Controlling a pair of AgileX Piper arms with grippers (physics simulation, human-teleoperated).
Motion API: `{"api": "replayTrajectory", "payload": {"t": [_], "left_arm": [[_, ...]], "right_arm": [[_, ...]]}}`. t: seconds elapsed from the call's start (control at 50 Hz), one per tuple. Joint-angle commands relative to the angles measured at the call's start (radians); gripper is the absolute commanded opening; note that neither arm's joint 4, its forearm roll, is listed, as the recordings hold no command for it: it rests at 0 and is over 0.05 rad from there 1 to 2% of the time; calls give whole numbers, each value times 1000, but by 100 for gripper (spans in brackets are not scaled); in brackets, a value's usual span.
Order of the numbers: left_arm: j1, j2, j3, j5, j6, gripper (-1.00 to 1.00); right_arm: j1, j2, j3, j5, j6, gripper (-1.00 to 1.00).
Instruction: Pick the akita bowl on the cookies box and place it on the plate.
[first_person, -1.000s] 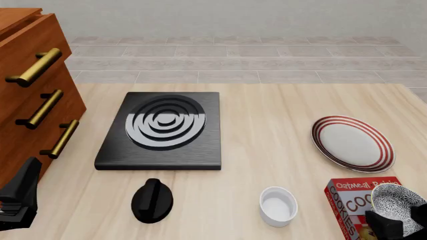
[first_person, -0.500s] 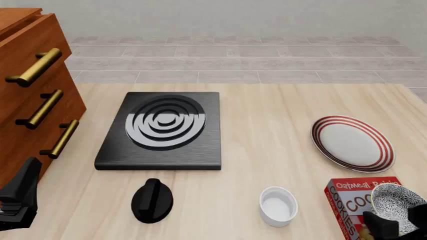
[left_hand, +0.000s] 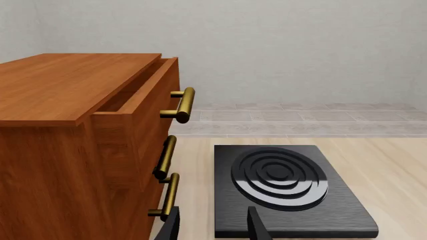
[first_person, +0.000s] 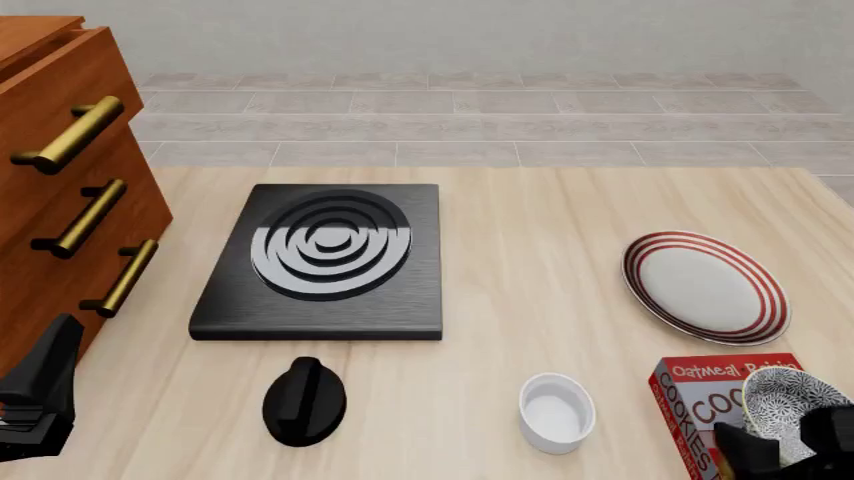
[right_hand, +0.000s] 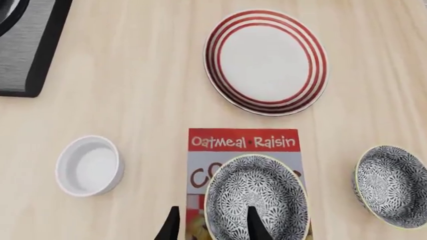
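Two speckled bowls in the right wrist view: the akita bowl (right_hand: 257, 197) sits on the cookies box (right_hand: 243, 165), round, dense black-and-white pattern inside, light rim; a second speckled bowl (right_hand: 390, 186) of the same pattern lies on the table just beside the box, off it. One cookies box, red, rectangular, flat, white "Oatmeal Raisin" lettering. One plate (right_hand: 266, 62), round, white, concentric red stripes at the rim, on the table beyond the box's lettered end, apart from it. One white ramekin (right_hand: 89, 165), small, plain, round, near the box on the side away from the second bowl. One black square stove (first_person: 323, 261) with raised grey concentric rings, matte brushed surface, well apart from the box, past the ramekin. One black knob-like object (first_person: 304, 400) on the table between the stove's near edge and the camera. One wooden drawer cabinet (left_hand: 80, 150), reddish-brown, three brass bar handles, top drawer slightly open, beside the stove on the side away from the box. Table (first_person: 534, 230) is light wood grain. Right gripper (right_hand: 210, 222) is spread, one finger over the bowl's inside, the other outside the rim over the box, straddling the rim, not clamped. Left gripper (left_hand: 212, 226) is parted, nothing between the fingers, near the cabinet, far from the box.
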Motion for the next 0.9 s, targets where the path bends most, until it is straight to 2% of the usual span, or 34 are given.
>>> {"api": "replayTrajectory", "payload": {"t": [0.02, 0.42, 0.6, 0.62, 0.66, 0.7, 0.9], "left_arm": [[0, 0, 0, 0, 0, 100], [0, 0, 0, 0, 0, 100], [0, 0, 0, 0, 0, 100], [0, 0, 0, 0, 0, 100], [0, 0, 0, 0, 0, 100], [0, 0, 0, 0, 0, 100], [0, 0, 0, 0, 0, 100]], "right_arm": [[7, 57, 24, -74, 2, 100], [27, 133, 78, -183, 27, 100], [34, 137, 90, -197, 43, 100], [15, 109, 85, -191, 27, -100], [41, 114, 85, -184, 53, -100], [34, 119, 88, -189, 36, -100], [22, 109, 41, -156, 19, -100]]}}
